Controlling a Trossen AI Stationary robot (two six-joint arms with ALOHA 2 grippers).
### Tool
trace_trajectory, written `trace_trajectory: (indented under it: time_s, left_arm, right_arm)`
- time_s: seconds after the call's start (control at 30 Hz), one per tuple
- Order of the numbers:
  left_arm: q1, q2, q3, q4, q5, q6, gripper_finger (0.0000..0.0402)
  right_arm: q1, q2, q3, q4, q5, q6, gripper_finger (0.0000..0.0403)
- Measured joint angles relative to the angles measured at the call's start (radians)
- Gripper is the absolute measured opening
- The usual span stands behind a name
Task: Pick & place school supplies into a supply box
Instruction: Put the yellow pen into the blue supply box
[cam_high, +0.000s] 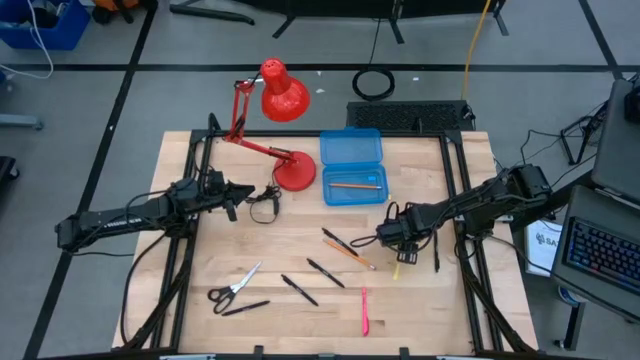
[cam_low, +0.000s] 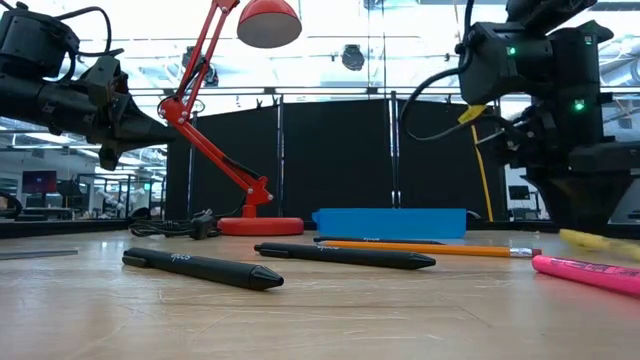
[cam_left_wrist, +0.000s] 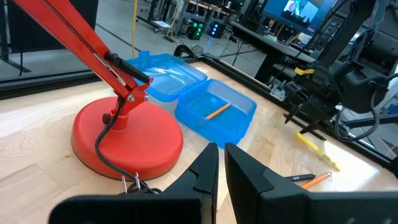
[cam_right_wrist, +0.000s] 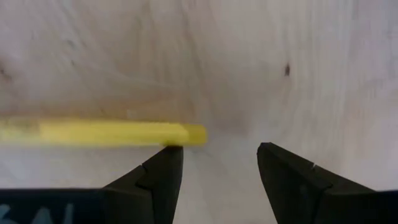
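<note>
Right pincer (cam_right_wrist: 214, 165) half open, empty, above yellow marker (cam_right_wrist: 102, 133), its far end cut off.

In the high view, the supply box (cam_high: 353, 165) sits upper centre of the tabletop (cam_high: 300, 250), the lamp (cam_high: 285, 130) to its left, a pencil (cam_high: 352, 185) inside; pens (cam_high: 325, 272) and scissors (cam_high: 234, 285) lie lower centre.

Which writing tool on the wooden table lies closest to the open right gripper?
The yellow marker, lying flat just off the right gripper, its tip by one finger. The loose orange pencil, pink pen and black pens lie farther toward the table's middle.
</note>
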Motion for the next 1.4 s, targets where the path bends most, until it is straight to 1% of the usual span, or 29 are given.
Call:
trace_trajectory:
  time_s: [0.1,0.23,0.33,0.43,0.5,0.57,0.67,0.77,0.87,0.93,1.03,1.17,1.3,1.4]
  left_arm:
    - [0.0,0.0,0.0,0.0,0.0,0.0,0.0031]
    - [0.0,0.0,0.0,0.0,-0.01,-0.001,0.0031]
    - [0.0,0.0,0.0,-0.001,-0.028,-0.002,0.0031]
    - [0.0,0.0,0.0,-0.001,-0.029,-0.008,0.0031]
    - [0.0,0.0,0.0,-0.001,-0.032,-0.011,0.0031]
    - [0.0,0.0,0.0,-0.001,-0.035,-0.011,0.0031]
    - [0.0,0.0,0.0,0.0,-0.035,-0.022,0.0031]
    - [0.0,0.0,0.0,0.0,-0.035,-0.028,0.0031]
    - [0.0,0.0,0.0,0.008,-0.035,-0.028,0.0031]
    - [0.0,0.0,0.0,0.006,-0.033,-0.028,0.0031]
    - [0.0,0.0,0.0,0.003,-0.023,-0.019,0.0031]
    - [0.0,0.0,0.0,0.0,-0.019,0.027,0.0031]
    - [0.0,0.0,0.0,0.0,-0.017,0.083,0.0031]
    - [0.0,0.0,0.0,0.0,-0.017,0.106,0.0031]
  right_arm:
    - [0.0,-0.003,0.021,-0.03,0.0,0.025,0.0195]
    - [0.006,-0.05,0.037,-0.025,-0.002,0.083,0.0194]
    - [0.001,-0.104,0.037,0.004,-0.004,0.213,0.0194]
    - [-0.022,-0.145,0.037,0.099,-0.038,0.367,0.0194]
    - [-0.027,-0.156,0.037,0.206,-0.076,0.394,0.0194]
    - [-0.023,-0.156,0.037,0.302,-0.092,0.433,0.0194]
    - [-0.025,-0.134,0.038,0.394,-0.174,0.529,0.0194]
    - [-0.024,-0.113,0.038,0.396,-0.195,0.647,0.0194]
    - [-0.023,-0.111,0.038,0.339,-0.211,0.74,0.0194]
    - [-0.023,-0.111,0.037,0.34,-0.219,0.787,0.0194]
    - [-0.017,-0.111,0.037,0.345,-0.266,0.832,0.0194]
    - [0.003,-0.111,0.037,0.363,-0.264,0.94,0.0194]
    - [0.003,-0.111,0.037,0.352,-0.262,1.159,0.0194]
    - [0.003,-0.11,0.037,0.355,-0.258,1.234,0.0194]
